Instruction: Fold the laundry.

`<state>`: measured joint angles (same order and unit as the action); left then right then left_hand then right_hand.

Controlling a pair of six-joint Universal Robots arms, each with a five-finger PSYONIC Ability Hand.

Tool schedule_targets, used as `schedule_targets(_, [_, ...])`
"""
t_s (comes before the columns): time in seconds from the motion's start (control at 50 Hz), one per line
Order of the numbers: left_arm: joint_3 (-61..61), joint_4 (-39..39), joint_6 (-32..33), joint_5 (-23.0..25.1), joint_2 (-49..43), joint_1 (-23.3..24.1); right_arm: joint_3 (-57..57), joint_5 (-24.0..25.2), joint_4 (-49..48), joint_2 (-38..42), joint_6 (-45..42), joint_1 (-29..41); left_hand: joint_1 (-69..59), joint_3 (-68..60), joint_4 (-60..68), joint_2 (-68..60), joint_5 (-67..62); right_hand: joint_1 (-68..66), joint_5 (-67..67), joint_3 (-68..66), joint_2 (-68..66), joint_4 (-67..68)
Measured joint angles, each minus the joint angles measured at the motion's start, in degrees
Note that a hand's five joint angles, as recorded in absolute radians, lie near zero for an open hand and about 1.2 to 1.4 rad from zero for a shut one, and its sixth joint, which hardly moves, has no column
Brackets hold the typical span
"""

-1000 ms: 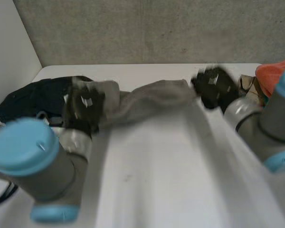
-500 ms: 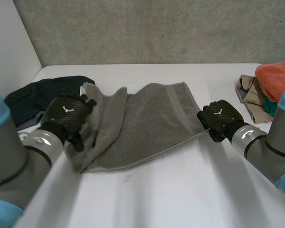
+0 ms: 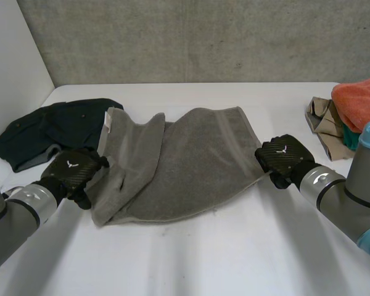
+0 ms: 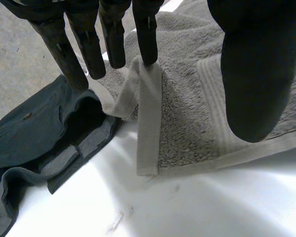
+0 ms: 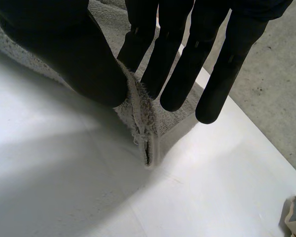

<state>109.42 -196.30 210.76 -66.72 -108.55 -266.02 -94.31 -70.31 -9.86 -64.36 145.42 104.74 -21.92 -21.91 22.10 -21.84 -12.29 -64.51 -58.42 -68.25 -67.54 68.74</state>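
Towel (image 3: pixel 185 154): soft and limp, so take it by its corners.
Left hand (image 3: pixel 74 172): spread, holding nothing, at towel's left edge.
Right hand (image 3: pixel 282 157): you pinch towel's right corner.

- Table (image 3: pixel 234 259): white, smooth, faintly glossy top. It runs back to the wall, with a few small dark scuffs near the middle.
- Back wall (image 3: pixel 203 37): grey, rough and speckled, concrete-like. It meets the table's far edge in a straight line.
- Side panel (image 3: pixel 12 68): plain white and upright, on the robot's left. It joins the back wall at the corner.
- Light: soft and even, with pale streaks of sheen across the tabletop; shadows are soft-edged.
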Motion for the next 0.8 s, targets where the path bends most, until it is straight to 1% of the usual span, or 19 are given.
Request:
schedule_targets(0.18, [-1.32,-5.66,1.10,0.36,-5.98,1.33,-0.22,0.02,-0.08,0.03,-0.02,-0.08,-1.02,-1.01,1.04,-1.10,-1.11,0.00,0.00,0.00,0.00,0.00])
schedule_targets(0.26, [-2.00,-7.56,2.36,-0.09,-8.08,2.05,-0.25,0.02,-0.07,0.03,-0.04,-0.13,-6.06,-5.28,5.21,-5.48,-5.17,0.00,0.00,0.00,0.00,0.00])
schedule_targets(0.32, [-2.56,-9.12,3.30,-0.83,-9.40,2.62,-0.25,0.04,0.03,-0.05,-0.04,-0.21,-24.00,-22.00,21.95,-22.24,-21.44,0.00,0.00,0.00,0.00,0.00])
schedule_targets(0.34, [-2.72,-9.71,3.57,-1.21,-9.73,2.84,-0.23,0.04,0.13,-0.13,-0.05,-0.26,-35.96,-32.60,32.67,-33.99,-31.98,0.00,0.00,0.00,0.00,0.00])
schedule_targets(0.36, [-2.85,-10.28,3.77,-1.62,-9.93,3.03,-0.19,0.04,0.25,-0.24,-0.05,-0.31,-44.11,-40.85,41.00,-41.32,-40.36,0.00,0.00,0.00,0.00,0.00])
schedule_targets(0.38, [-2.92,-10.73,3.90,-2.04,-9.98,3.19,-0.14,0.03,0.40,-0.36,-0.06,-0.37,-45.66,-43.57,43.77,-44.06,-43.06,0.00,0.00,0.00,0.00,0.00])
schedule_targets(0.44, [-2.95,-11.94,4.04,-3.90,-9.51,3.55,0.14,-0.01,1.21,-1.01,-0.14,-0.64,-45.66,-46.10,46.40,-46.53,-44.43,0.00,0.00,0.00,0.00,0.00])
schedule_targets(0.52, [-2.30,-12.77,3.46,-8.93,-6.19,3.64,1.21,-0.07,4.87,-3.59,-0.65,-1.74,-45.66,-46.18,46.57,-46.57,-44.43,0.00,0.00,0.00,0.00,0.00])
schedule_targets(0.58, [-1.47,-11.49,2.26,-12.42,-1.36,3.34,2.34,0.06,9.10,-6.35,-1.64,-2.97,-45.66,-46.18,46.58,-46.57,-44.43,0.00,0.00,0.00,0.00,0.00])
schedule_targets(0.62, [-0.67,-9.16,0.97,-14.09,3.38,2.96,3.22,0.53,12.61,-8.60,-2.90,-4.02,-45.66,-46.18,46.59,-46.57,-44.43,0.00,0.00,0.00,0.00,0.00])
schedule_targets(0.68, [0.38,-5.40,-0.79,-14.13,8.64,2.47,3.96,1.57,15.82,-10.52,-4.53,-4.95,-45.66,-46.18,46.59,-46.58,-44.43,0.00,0.00,0.00,0.00,0.00])
schedule_targets(0.72, [1.42,-2.11,-2.21,-12.61,11.65,2.15,4.24,2.59,17.63,-11.24,-5.69,-5.24,-43.78,-44.25,44.51,-44.17,-43.07,0.00,0.00,0.00,0.00,0.00])
schedule_targets(0.74, [1.64,-1.46,-2.49,-12.20,12.13,2.10,4.26,2.77,17.89,-11.29,-5.87,-5.25,-35.86,-36.37,37.18,-36.54,-36.60,0.00,0.00,0.00,0.00,0.00])
schedule_targets(0.76, [2.53,1.16,-3.60,-10.28,13.78,1.89,4.31,3.43,18.66,-11.31,-6.49,-5.19,-27.24,-29.53,29.23,-29.42,-29.12,0.00,0.00,0.00,0.00,0.00])
schedule_targets(0.78, [2.95,2.26,-4.03,-9.32,14.31,1.80,4.31,3.73,18.93,-11.22,-6.73,-5.11,-26.38,-28.52,28.19,-28.41,-28.08,0.00,0.00,0.00,0.00,0.00])
schedule_targets(0.8, [3.55,3.70,-4.40,-7.67,14.59,1.61,4.31,3.89,18.96,-10.86,-6.78,-4.96,-20.16,-22.74,22.23,-22.60,-21.98,0.00,0.00,0.00,0.00,0.00])
